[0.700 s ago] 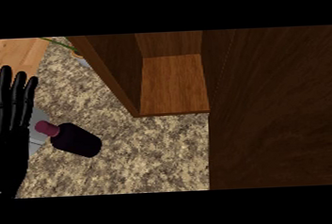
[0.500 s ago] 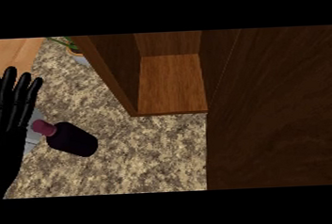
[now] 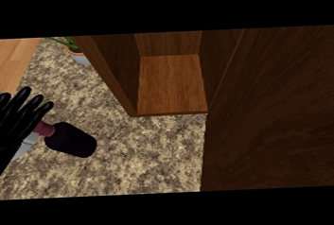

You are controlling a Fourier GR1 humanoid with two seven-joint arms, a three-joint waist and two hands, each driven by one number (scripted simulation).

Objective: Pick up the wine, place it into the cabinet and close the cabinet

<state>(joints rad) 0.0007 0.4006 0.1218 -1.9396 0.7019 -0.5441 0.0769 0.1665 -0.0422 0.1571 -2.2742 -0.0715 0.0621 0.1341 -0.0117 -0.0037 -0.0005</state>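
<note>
1. Head view: cabinet door is the biggest item, a dark wood panel filling the right side and swung open.
2. Cabinet sits top centre with its front open. No bottle shows on its shelf.
3. Surface is speckled stone running from the cabinet's foot to the left edge. It carries the wine.
4. Left hand shows at the left edge with its fingers straight, spread apart and pointing up-view, curled round nothing. Its side is at the bottle's neck, but I can't tell if they touch. Right hand is out of view.
5. Progress, my read: nothing is done yet. There's no grasp, the bottle isn't in the cabinet, and the door is open. That leaves grasp, lift, set on the shelf and shut the door.
6. Wine lies on its side on the surface, left of the cabinet opening, near it but apart. Its long axis runs diagonally, with the reddish neck up-left toward the hand and the dark base down-right.
</note>
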